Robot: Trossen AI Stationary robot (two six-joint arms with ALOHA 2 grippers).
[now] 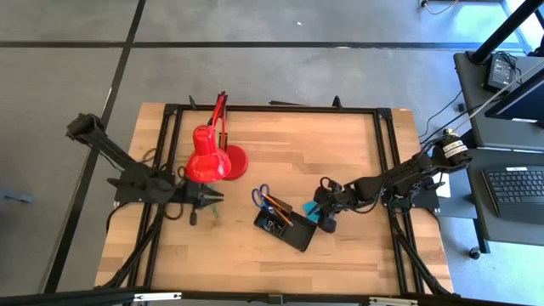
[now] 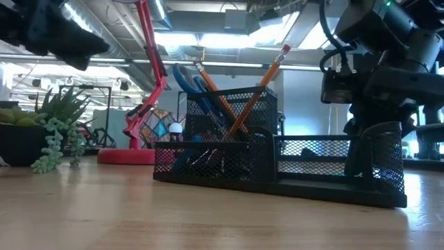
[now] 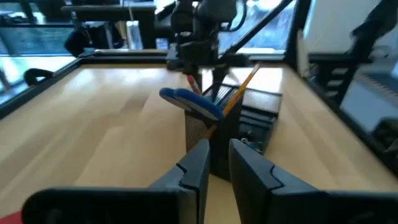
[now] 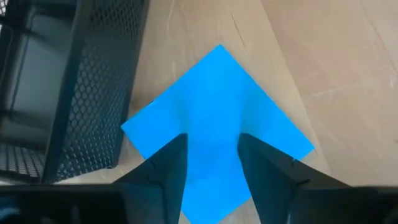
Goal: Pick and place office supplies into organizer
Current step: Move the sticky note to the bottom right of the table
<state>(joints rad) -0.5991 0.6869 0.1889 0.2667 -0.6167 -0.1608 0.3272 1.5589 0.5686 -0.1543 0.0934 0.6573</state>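
right hand (image 4: 211, 165): over the light-blue note pad (image 4: 214, 124), fingers apart by a narrow gap, one on each side of the pad's middle, pointing down at it; not clamped on anything
note pad: flat on the table (image 1: 340, 144), just beside the organizer's mesh wall, a corner towards it; touching or not, can't tell
organizer (image 1: 285, 227): black mesh tray near the table's middle, set at an angle; right hand at its right end
in organizer: blue-handled scissors (image 2: 186, 80) and orange pencils (image 2: 258, 94) upright in the tall cup, leaning; something dark in the low compartment, can't tell what
left hand (image 3: 216, 163): moving at the table's left side, pointing at the organizer, fingers a narrow gap apart, holding nothing
red lamp (image 1: 212, 153): on the table, left of the organizer, well apart from it
potted plant (image 2: 52, 128): by the left hand, in the low view's left edge
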